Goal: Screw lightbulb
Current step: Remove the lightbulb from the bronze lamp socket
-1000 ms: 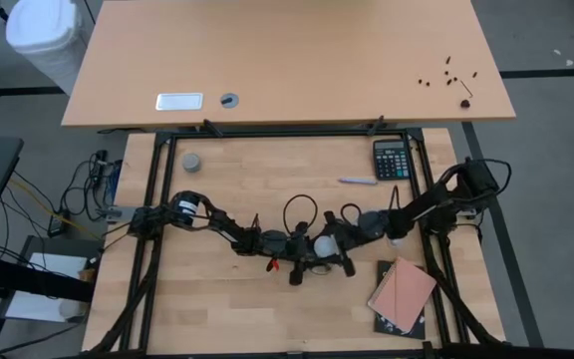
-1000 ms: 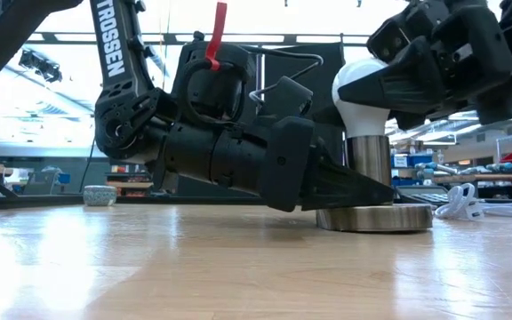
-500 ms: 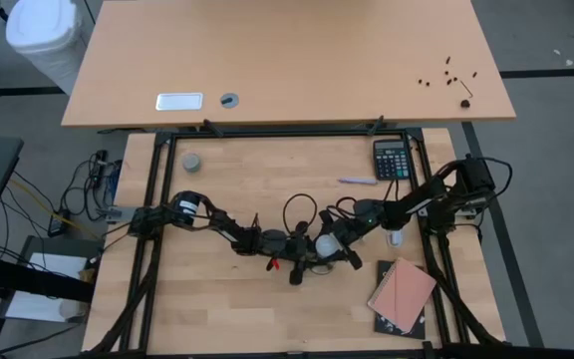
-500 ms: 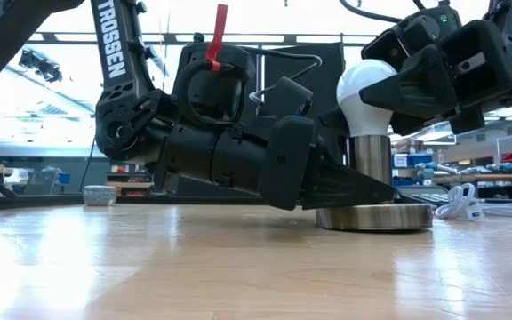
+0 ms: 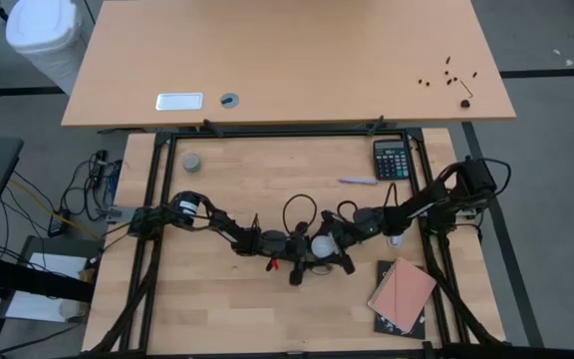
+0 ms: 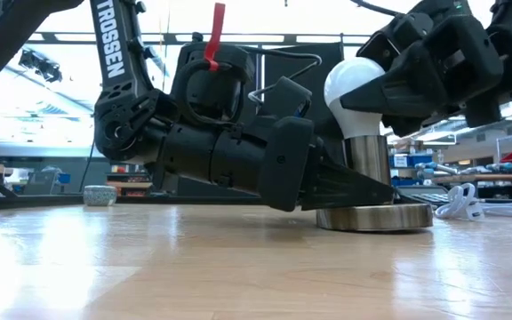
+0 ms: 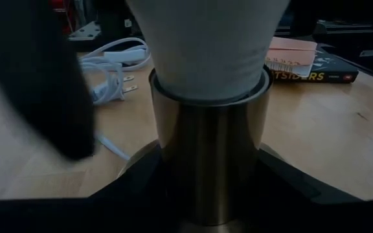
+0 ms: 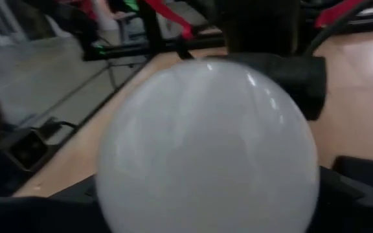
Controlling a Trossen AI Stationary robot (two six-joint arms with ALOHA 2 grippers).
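The white lightbulb [image 6: 354, 89] stands with its screw end down in the metal socket [image 6: 369, 160], which rises from a round silvery base [image 6: 376, 218] near the table's middle [image 5: 322, 242]. My left gripper [image 6: 363, 191] reaches in level from the table's left and is shut on the socket. My right gripper [image 6: 373, 93] comes from the right and is open. Its fingers stand on either side of the bulb's globe [image 8: 206, 149]; I cannot tell whether they touch it. My left gripper pinches the socket's upright metal stem [image 7: 206, 162] between its two fingers, low down, just above the disc base. The fingers come in level from the table's left and lie across the stem. The base rests flat on the table and the socket stands upright.
A white cord [image 6: 469, 204] lies to the right of the base. A pink notebook on a dark book [image 5: 403, 294] sits at the near right. A calculator [image 5: 392, 158] and a pen [image 5: 357, 180] lie at the far right, and a small grey cap [image 5: 191, 161] at the far left.
The bulb's globe has swayed a little toward the table's right and then over to the left in the socket, and my right gripper has shifted along with it. My left gripper and the base have kept still.
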